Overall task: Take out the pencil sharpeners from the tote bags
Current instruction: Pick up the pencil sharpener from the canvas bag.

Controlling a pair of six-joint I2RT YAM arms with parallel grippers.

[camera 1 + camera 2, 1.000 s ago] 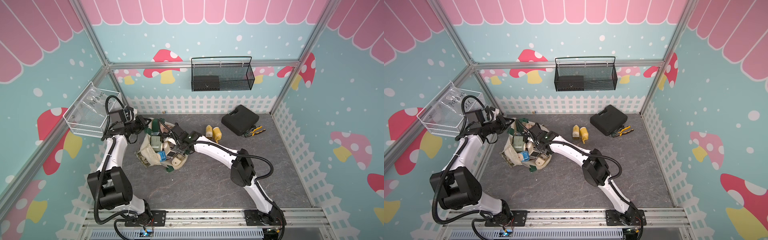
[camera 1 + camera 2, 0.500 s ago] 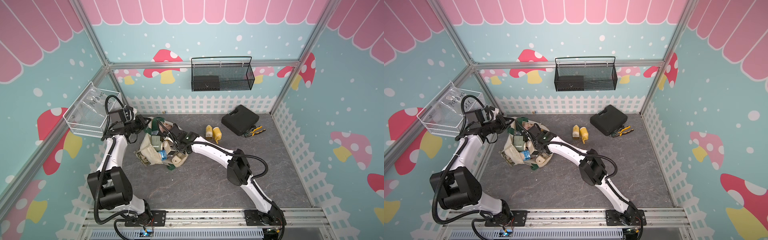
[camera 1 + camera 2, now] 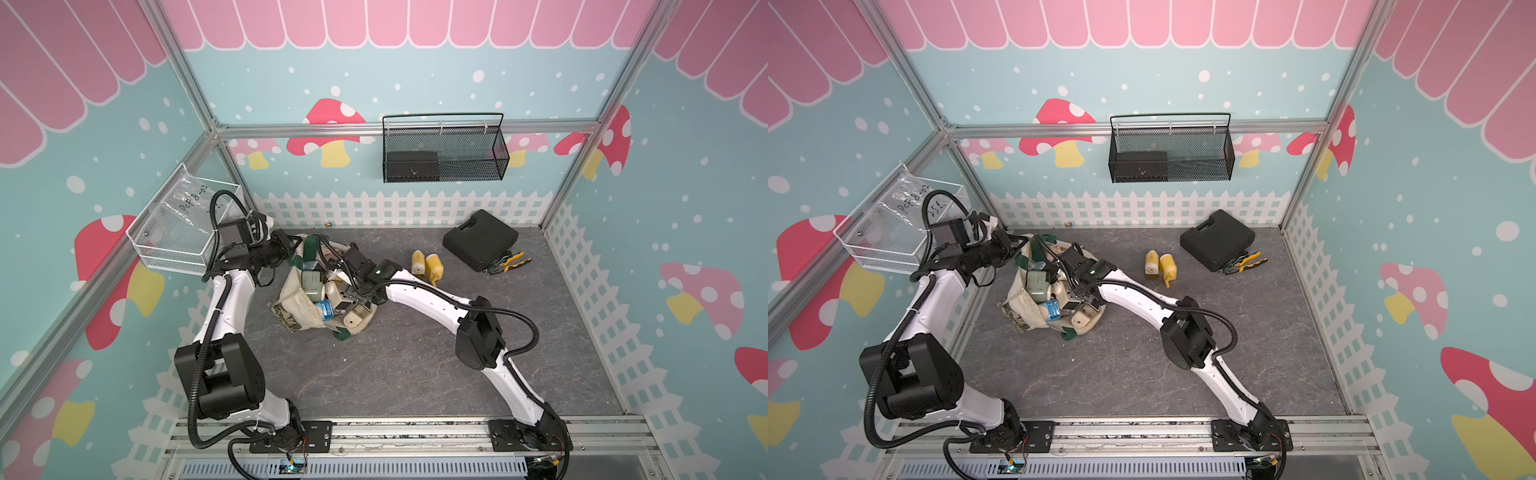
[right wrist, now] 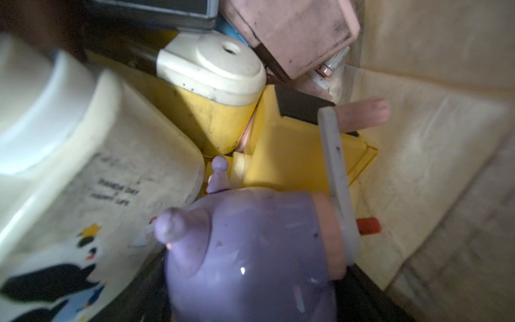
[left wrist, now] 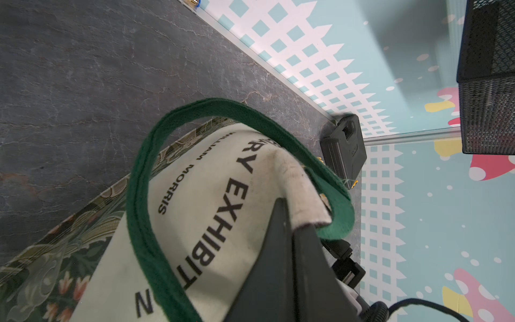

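Observation:
The cream tote bag (image 3: 297, 307) (image 3: 1025, 311) with green straps lies open at the floor's left. My left gripper (image 3: 291, 245) (image 5: 291, 223) is shut on its rim beside a strap. Several pencil sharpeners fill the bag, among them a sage green one (image 3: 312, 282), a blue one (image 3: 325, 309) and a beige one (image 3: 353, 322). My right gripper (image 3: 355, 293) (image 4: 250, 292) reaches inside, its jaws wide on a purple sharpener (image 4: 250, 251). Around it lie a cream one (image 4: 97, 181), yellow ones (image 4: 292, 156) and a pink one (image 4: 292, 33). Two yellow sharpeners (image 3: 426, 264) stand on the floor to the right.
A black plastic case (image 3: 480, 239) and yellow-and-black pliers (image 3: 509, 264) lie at the back right. A black mesh basket (image 3: 444, 153) hangs on the back wall. On the left wall, behind my left arm, hangs a white wire basket (image 3: 183, 232).
My right arm's elbow has shifted left and its gripper has pushed a little further into the bag. The left gripper holds the rim where it was.

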